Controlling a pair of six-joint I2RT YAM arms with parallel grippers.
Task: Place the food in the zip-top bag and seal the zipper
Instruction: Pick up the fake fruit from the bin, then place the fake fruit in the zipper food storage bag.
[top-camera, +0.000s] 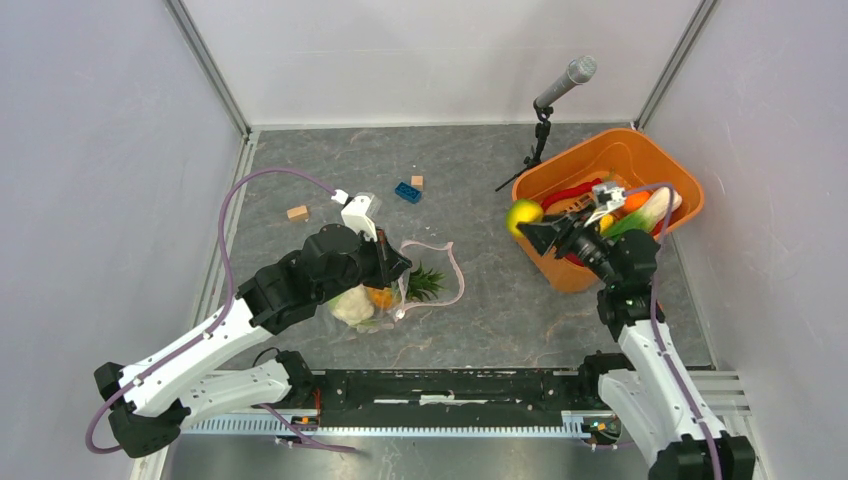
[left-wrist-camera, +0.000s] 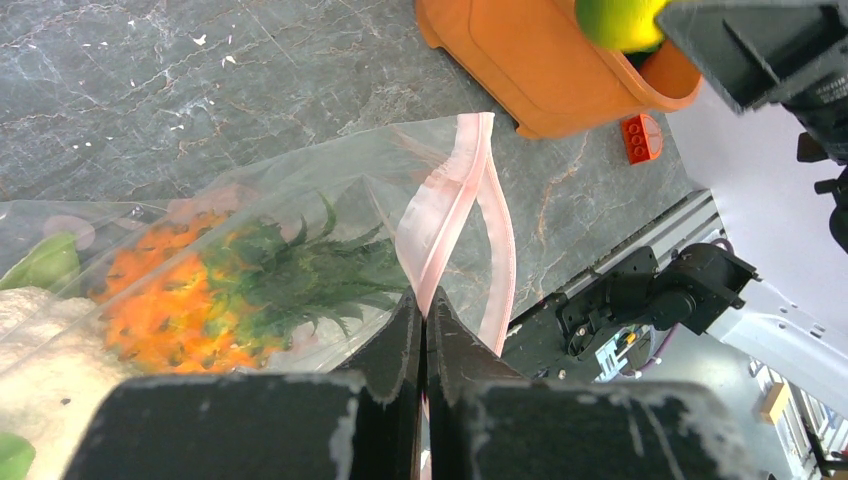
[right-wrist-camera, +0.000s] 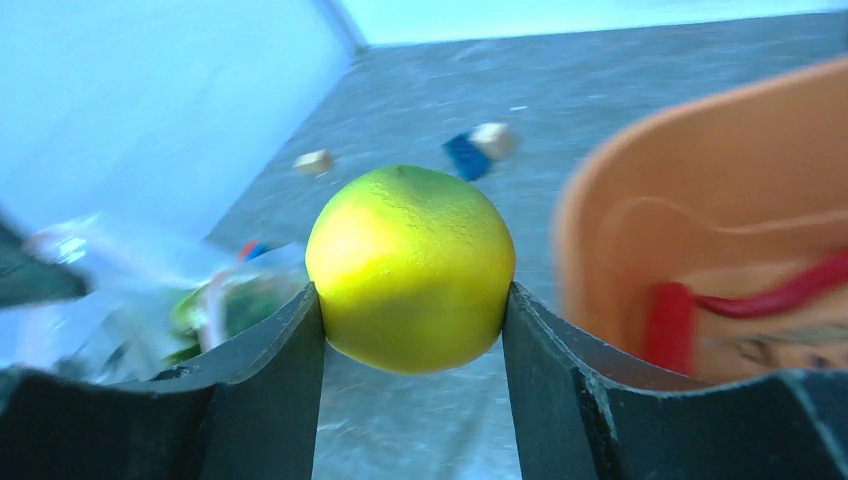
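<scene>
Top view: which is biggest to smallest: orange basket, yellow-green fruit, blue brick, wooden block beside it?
1. orange basket
2. yellow-green fruit
3. blue brick
4. wooden block, only about half the size of the brick

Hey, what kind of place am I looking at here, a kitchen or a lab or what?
Probably a robot lab work cell, not a kitchen: plain walls box in a grey table, a microphone stands at the back, and the pineapple in the bag looks like a plastic toy.
</scene>
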